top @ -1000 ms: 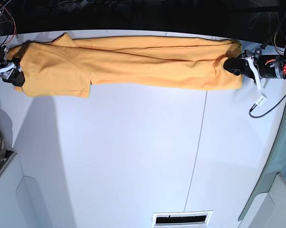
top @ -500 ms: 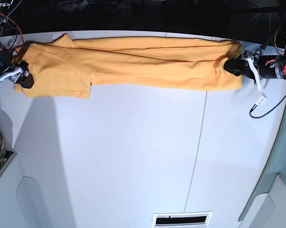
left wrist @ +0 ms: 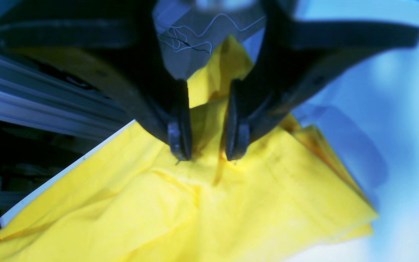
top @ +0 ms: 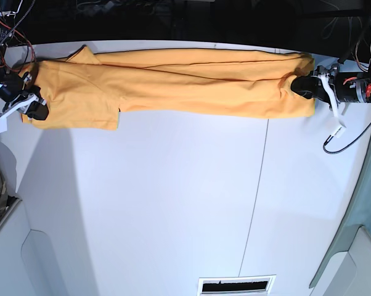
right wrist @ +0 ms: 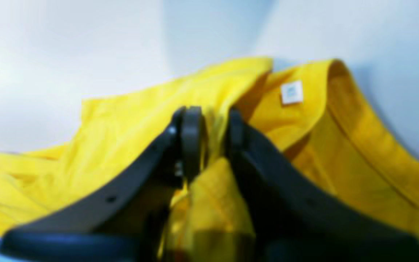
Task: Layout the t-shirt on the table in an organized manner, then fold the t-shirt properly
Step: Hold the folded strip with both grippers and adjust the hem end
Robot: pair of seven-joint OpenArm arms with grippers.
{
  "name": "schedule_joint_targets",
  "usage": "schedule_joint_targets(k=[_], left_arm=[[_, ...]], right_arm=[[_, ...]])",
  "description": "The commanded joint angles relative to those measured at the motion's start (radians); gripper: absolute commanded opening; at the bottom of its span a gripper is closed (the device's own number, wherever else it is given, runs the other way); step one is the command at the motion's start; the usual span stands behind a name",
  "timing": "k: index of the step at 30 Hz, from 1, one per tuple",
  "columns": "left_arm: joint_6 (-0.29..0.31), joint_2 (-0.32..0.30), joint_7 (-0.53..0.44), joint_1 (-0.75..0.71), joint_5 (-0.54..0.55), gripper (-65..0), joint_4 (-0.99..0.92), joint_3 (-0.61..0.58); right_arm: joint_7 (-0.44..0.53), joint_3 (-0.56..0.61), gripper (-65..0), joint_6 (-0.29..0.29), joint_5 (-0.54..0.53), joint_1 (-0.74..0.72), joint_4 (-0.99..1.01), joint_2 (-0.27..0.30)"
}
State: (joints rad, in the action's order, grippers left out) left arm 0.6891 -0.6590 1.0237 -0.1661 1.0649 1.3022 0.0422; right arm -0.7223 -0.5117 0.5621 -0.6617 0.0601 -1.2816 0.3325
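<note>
Right pincer [top: 32, 106] gripped t-shirt [top: 173, 83] edge, both pincers clamped on opposite ends.

the t-shirt [top: 173, 83] lies stretched in a long band across the 12 o'clock edge of the worktop [top: 173, 203], running from 9 to 3 o'clock. the right gripper [top: 32, 106] sits at its 9 o'clock end, the left gripper [top: 301, 86] at its 3 o'clock end, both on the cloth.
</note>
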Motion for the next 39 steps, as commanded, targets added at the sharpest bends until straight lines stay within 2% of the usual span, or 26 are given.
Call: schedule_joint_targets(k=[1,9,12,20,25,27,33,39], left_arm=[[0.009,-0.02,-0.014,0.008,0.014,-45.0,0.012,0.009],[0.009,-0.02,-0.014,-0.003,-0.013,-45.0,0.01,0.009],[0.009,-0.02,-0.015,-0.003,-0.013,-45.0,0.01,0.009],[0.009,-0.02,-0.025,-0.003,-0.025,-45.0,0.009,0.009],[0.009,-0.02,-0.033,-0.003,-0.065,-45.0,0.006,0.009],[0.009,-0.02,-0.032,-0.003,-0.072,-45.0,0.006,0.009],[0.009,-0.02,-0.034,-0.003,-0.101,-45.0,0.006,0.009],[0.009,-0.02,-0.045,-0.003,-0.1,-45.0,0.006,0.009]], right_arm=[[0.015,-0.003,-55.9,0.014,-0.017,-0.016,-0.014,0.019],[0.015,-0.003,-56.5,0.014,-0.018,-0.043,-0.014,0.021],[0.013,-0.003,-65.0,0.015,-0.018,-0.046,-0.014,0.022],[0.01,-0.003,-65.0,0.014,-0.021,-0.051,-0.021,0.022],[-0.091,-0.041,-65.0,0.016,-0.159,-0.047,-0.08,0.022],[-0.111,-0.065,-65.0,0.019,-0.192,-0.029,-0.133,0.022],[-0.116,-0.091,-65.0,0.019,-0.195,0.086,-0.288,0.022],[-0.095,-0.091,-65.0,0.019,-0.19,0.187,-0.311,0.019]])
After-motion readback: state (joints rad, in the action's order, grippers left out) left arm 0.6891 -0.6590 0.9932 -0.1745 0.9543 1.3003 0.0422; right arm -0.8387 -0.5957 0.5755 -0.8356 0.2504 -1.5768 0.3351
